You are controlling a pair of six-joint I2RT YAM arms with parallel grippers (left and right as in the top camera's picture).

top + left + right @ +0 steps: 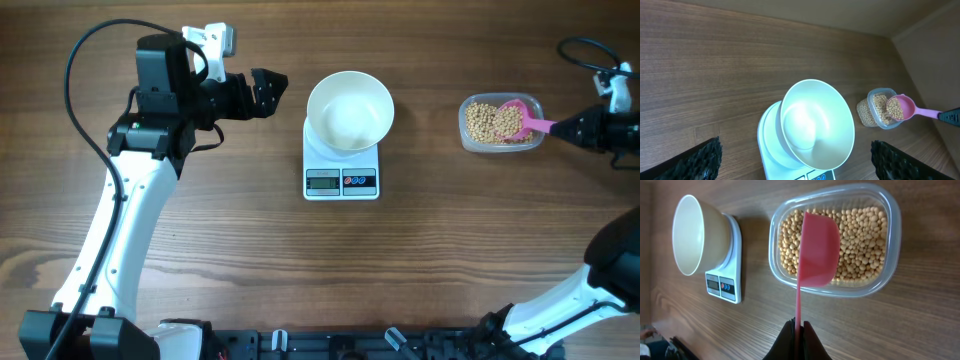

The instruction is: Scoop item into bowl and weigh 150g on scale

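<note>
Beans (895, 108) fill scoop (910, 106) (unseen from right wrist) | right claw (799, 329) grips it | left claw (268, 92) released

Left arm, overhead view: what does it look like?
The left arm has long white links and boxy black joints, with a black cable looping beside it. The left gripper is black, with a white block behind it.

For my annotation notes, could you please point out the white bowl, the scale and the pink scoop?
white bowl (349, 110), overhead view, inner floor.
scale (341, 181), overhead view, front panel.
pink scoop (817, 250), right wrist view, on its cup.
</note>
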